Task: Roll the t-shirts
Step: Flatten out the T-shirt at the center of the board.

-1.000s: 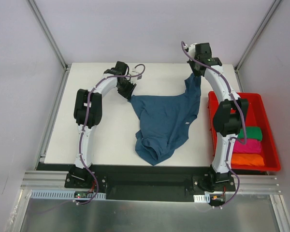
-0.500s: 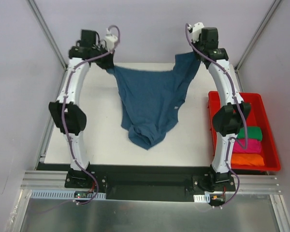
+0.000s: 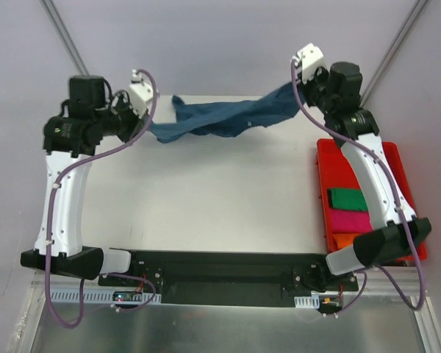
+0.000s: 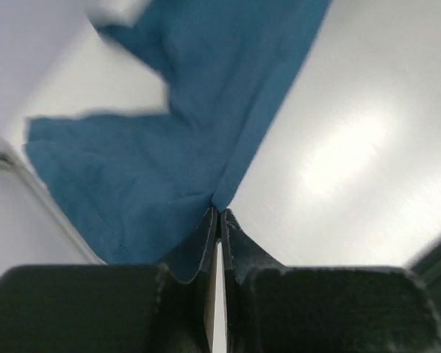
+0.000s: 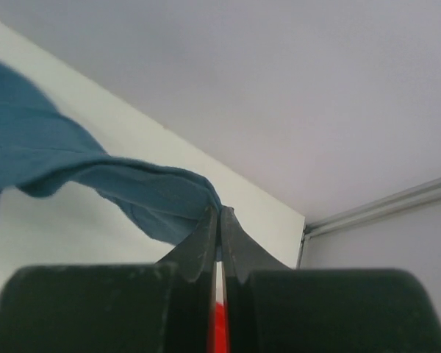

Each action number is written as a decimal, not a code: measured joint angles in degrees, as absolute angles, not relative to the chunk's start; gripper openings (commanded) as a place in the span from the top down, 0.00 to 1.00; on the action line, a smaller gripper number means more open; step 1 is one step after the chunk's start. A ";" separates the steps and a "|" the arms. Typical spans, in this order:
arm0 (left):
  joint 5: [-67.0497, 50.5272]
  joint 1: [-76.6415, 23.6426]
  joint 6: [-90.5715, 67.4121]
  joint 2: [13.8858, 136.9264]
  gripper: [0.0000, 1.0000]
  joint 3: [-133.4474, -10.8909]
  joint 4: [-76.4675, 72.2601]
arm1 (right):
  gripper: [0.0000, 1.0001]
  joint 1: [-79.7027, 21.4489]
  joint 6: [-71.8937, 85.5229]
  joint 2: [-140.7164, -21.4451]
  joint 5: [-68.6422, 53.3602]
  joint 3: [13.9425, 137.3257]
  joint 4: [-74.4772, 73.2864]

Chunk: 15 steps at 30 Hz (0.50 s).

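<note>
Teal-blue t-shirt (image 3: pixel 220 118) hangs stretched in the air between two raised robot arms, over the far edge of the white desk (image 3: pixel 206 206). The left claw (image 3: pixel 153 126) is clamped on one end of the cloth, its jaws pressed together with only a thin pinch of fabric between them. The right claw (image 3: pixel 300 87) grips the other end in the same way, its jaws closed tight on a bunched corner. The right end is held a little higher than the left, and the shirt sags and crumples along its middle. From these angles it cannot be told whether its lowest folds touch the desk.

At the right edge of the desk sits a red tray (image 3: pixel 322 169), partly hidden behind the right arm. Three bundled shirts lie in a row inside it. A green t-shirt (image 3: pixel 347 199) lies farthest from the arm bases, a magenta t-shirt (image 3: pixel 349 220) is in the middle, and an orange t-shirt (image 3: pixel 342 239) is nearest.
</note>
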State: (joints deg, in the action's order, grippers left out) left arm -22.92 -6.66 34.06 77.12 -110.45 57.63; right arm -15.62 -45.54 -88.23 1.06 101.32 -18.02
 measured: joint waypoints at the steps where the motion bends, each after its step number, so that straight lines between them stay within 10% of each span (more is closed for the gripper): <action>1: -23.29 -6.66 34.50 76.03 0.86 -106.24 58.85 | 0.99 -15.57 -45.82 -85.19 0.21 96.97 -17.72; 7: -26.63 -6.66 39.03 76.09 0.55 -80.44 65.56 | 0.99 -16.27 -47.64 -73.84 -6.57 70.26 -22.06; 15: -26.98 -6.66 44.47 77.32 0.52 -70.41 67.68 | 0.99 -17.54 -42.39 -80.23 -10.17 62.33 -30.81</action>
State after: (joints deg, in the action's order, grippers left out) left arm -26.98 -6.66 44.47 77.32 -70.41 67.68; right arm -17.54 -42.39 -80.23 -10.17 62.33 -30.81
